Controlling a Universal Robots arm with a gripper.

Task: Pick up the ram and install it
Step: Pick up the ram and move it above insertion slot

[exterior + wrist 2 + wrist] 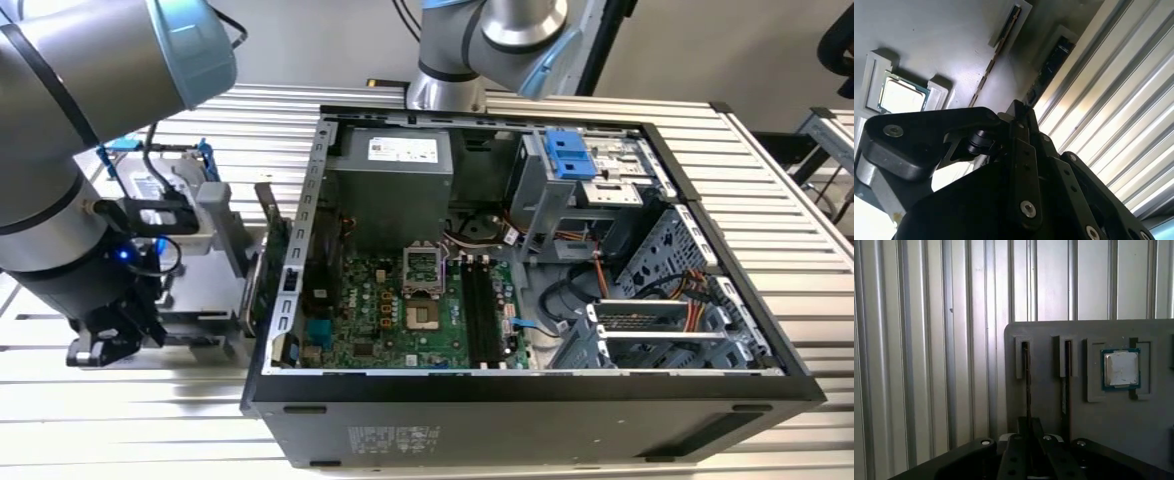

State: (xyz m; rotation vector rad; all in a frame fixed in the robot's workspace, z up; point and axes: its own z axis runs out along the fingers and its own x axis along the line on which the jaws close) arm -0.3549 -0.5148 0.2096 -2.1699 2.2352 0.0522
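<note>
- The black two-fingered claw [1029, 423] is drawn narrow. Its fingers [1038, 429] press in from both sides on the edge of a thin, flat, dark ram stick [1027, 382].
- The ram stick stands edge-on in a narrow slot of a flat grey plastic tray [1054, 332]. In the first wrist view its near end runs down between the fingers, while its far end sits in the slot's raised collar.
- In the second wrist view the fingertips meet the end of that stick, which lies on the side of the tray nearest the table's ribs.
- Just beside it, in a parallel slot of the tray, stands a second thin dark memory stick [1066, 390]. It is apart from the claw and touched by nothing.
- Past that second stick, a square silver processor chip with a green border [1121, 369] lies flat in a recess of the tray.
- The tray rests on a ribbed, silvery metal table [914, 365].
- In the exterior view the grey and black robot arm [67, 150] reaches down low at the exterior view's left, outside the open black computer case [534, 420].
- Inside the case lies a green motherboard [387, 320] with long black memory slots [481, 310], well apart from the claw and the ram stick.
</note>
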